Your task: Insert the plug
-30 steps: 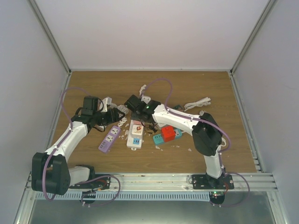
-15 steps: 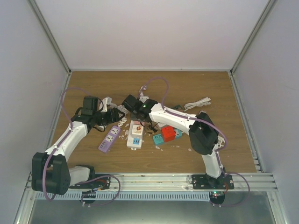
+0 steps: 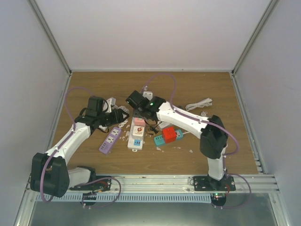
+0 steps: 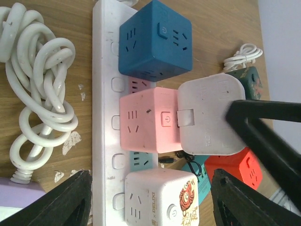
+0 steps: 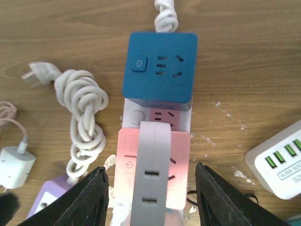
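A white flat plug adapter (image 5: 150, 174) sits in the top face of the pink cube socket (image 5: 181, 165), which rides on the white power strip (image 4: 103, 94). In the left wrist view the adapter (image 4: 209, 115) sticks out sideways from the pink cube (image 4: 146, 120). My right gripper (image 5: 150, 188) is open, with a finger on each side of the adapter and a gap to it; in the top view it (image 3: 136, 101) hovers over the strip. My left gripper (image 4: 150, 188) is open and empty beside the strip, well above the table in the top view (image 3: 116, 117).
A blue cube (image 5: 160, 66) and a white tiger-print cube (image 4: 162, 197) also sit on the strip. A coiled white cable (image 4: 40, 89) lies left of it. A purple strip (image 3: 109, 140), a red cube (image 3: 169, 133) and a teal strip (image 3: 161, 139) lie nearby.
My right gripper has shifted slightly toward the far side and its elbow has swung right. My left gripper has edged a little right toward the strip.
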Motion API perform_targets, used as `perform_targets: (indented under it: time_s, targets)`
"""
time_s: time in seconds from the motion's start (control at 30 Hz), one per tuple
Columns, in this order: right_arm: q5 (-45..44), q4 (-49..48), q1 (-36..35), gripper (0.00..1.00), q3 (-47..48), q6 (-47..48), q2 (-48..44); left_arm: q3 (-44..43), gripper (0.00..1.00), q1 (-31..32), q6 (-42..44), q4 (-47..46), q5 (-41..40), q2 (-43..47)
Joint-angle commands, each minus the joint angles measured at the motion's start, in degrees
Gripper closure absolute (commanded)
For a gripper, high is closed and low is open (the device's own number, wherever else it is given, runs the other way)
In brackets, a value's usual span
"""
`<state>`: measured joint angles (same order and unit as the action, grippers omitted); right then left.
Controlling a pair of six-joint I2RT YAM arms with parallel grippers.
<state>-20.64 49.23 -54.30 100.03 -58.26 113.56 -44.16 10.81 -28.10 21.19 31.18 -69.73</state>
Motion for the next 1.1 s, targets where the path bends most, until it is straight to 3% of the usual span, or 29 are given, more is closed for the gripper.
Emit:
perform_targets:
  time_s: [0.0,0.3,0.53,0.67,0.8,1.07]
  targets:
    - [-0.43,-5.2,0.24,0.47,-4.92,1.56,-7.86,-2.16,0.3,1.23,-1.03,-1.99,-2.05,0.58]
    - [-4.22,-16.15,3.17,0.43,-25.05,-2.22,-26.19,-11.55,0.27,10.23,0.54,3.98,-13.72,-3.45]
    - [-5.56,-20.1,7.52,0.43,-39.35,-4.14,-37.4,-22.67,0.25,19.21,2.84,13.45,-27.51,-13.92]
    - [-5.19,-20.4,9.27,0.43,-43.91,-3.7,-39.89,-27.06,0.27,22.01,4.16,17.29,-29.76,-19.33]
    - [-4.4,-21.59,10.45,0.43,-46.78,-3.42,-40.96,-30.98,0.32,24.95,4.22,21.16,-33.24,-23.74]
    - [-2.7,-23.73,11.48,0.43,-49.25,-2.44,-41.31,-33.72,0.56,26.41,2.38,24.14,-38.5,-25.75]
